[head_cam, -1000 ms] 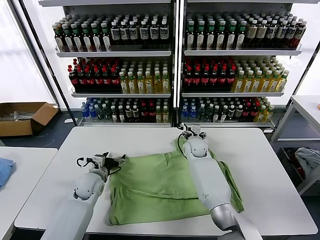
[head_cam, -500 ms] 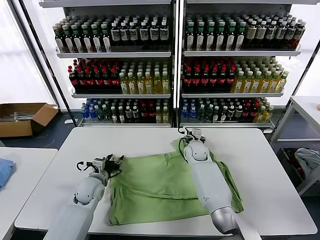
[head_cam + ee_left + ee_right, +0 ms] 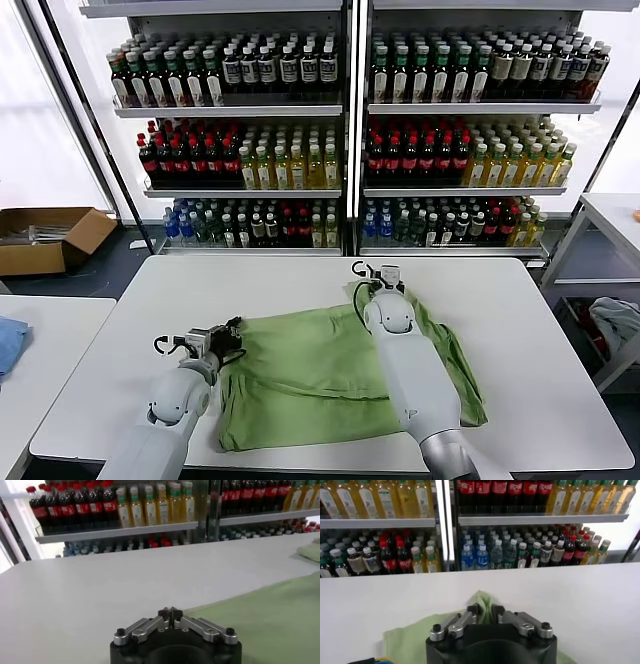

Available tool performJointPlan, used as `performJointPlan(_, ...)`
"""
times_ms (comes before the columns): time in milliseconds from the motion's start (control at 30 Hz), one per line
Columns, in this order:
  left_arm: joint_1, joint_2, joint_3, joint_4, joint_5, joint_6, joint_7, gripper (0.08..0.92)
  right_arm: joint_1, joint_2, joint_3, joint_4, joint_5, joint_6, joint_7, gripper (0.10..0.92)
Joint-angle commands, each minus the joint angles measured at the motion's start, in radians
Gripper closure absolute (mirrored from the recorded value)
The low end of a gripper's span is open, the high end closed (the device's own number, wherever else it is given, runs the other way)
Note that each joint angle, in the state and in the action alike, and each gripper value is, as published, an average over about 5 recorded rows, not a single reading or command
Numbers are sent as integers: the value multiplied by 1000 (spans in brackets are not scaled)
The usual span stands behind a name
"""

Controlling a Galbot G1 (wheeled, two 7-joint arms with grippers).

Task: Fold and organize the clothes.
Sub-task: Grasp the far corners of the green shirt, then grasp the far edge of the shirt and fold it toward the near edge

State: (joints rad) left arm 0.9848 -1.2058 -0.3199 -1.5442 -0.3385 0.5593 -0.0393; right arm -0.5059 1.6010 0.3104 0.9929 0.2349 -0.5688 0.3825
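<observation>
The green shirt [image 3: 330, 375] lies partly folded on the tabletop [image 3: 520, 320]; the left gripper [image 3: 232, 336] at nine o'clock has its fingers together, the right gripper [image 3: 485, 612] at twelve o'clock pinches the shirt's edge, and more folding is likely left.

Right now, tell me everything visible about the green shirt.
The shirt is light green soft fabric, spread mostly flat and wrinkled on the white table, with folds along its near-left part. The left gripper is shut at its left edge. The right gripper pinches a raised bunch of its far edge. No print or buttons show.
</observation>
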Motion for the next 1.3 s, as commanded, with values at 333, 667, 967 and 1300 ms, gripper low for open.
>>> performJointPlan(333,7,-22,-32,-64,-49,-210,-4,909,-73,-40,-11,267,65,23,-3,917)
performJointPlan(667,64,-25,-37,-171,-57,-225,1,910,-199,-130,-24,568,135,1,11,917)
performJointPlan(967,147,0,-51,-261,-42,-207,10,910,-303,-235,-20,722,152,-8,36,917)
performJointPlan(1300,268,27,-77,-299,8,-215,35,910,-529,-338,36,879,160,-9,61,917)
